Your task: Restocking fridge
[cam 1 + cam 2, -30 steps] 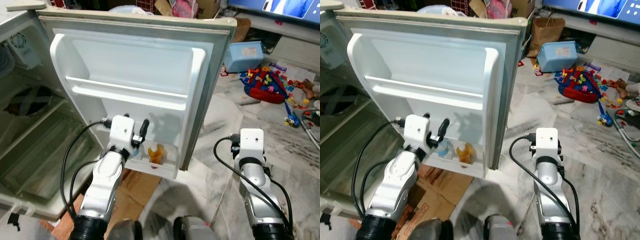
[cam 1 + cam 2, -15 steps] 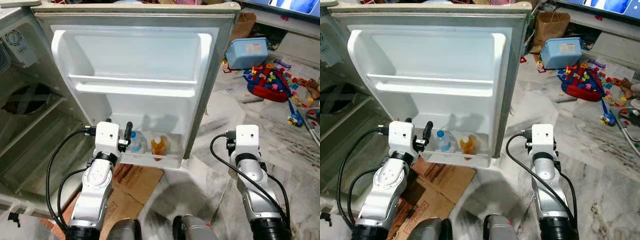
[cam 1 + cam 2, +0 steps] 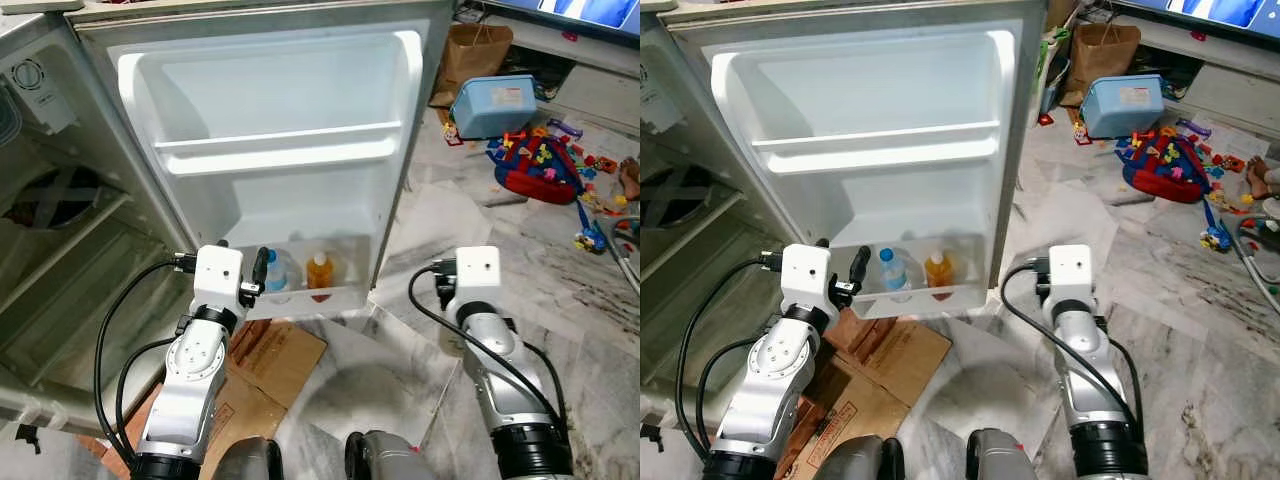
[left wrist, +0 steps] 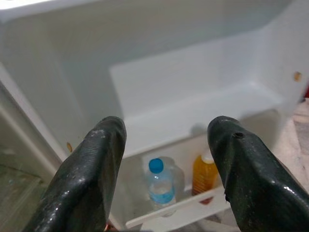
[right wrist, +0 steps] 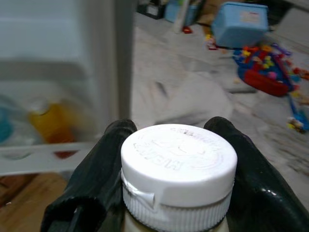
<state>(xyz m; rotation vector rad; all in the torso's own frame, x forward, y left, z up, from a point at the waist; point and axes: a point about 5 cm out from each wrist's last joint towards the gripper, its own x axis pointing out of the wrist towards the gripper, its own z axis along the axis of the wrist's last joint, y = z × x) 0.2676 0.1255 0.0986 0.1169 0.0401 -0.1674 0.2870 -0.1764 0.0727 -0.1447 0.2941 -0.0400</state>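
Right gripper (image 5: 174, 193) at 5 o'clock, fingers clamped on a white-capped bottle (image 5: 177, 166), carried low just right of the fridge door (image 3: 270, 90). Left gripper (image 4: 164, 159) at 7 o'clock, fingers wide, nothing between them, facing the lower door shelf (image 3: 310, 298). On that shelf at 12 o'clock: water bottle (image 4: 159, 186) and orange juice bottle (image 4: 203, 175), side by side. Step in hand, my read: bringing the next bottle in. Next: swing right arm left, set it beside the juice, over the rail.
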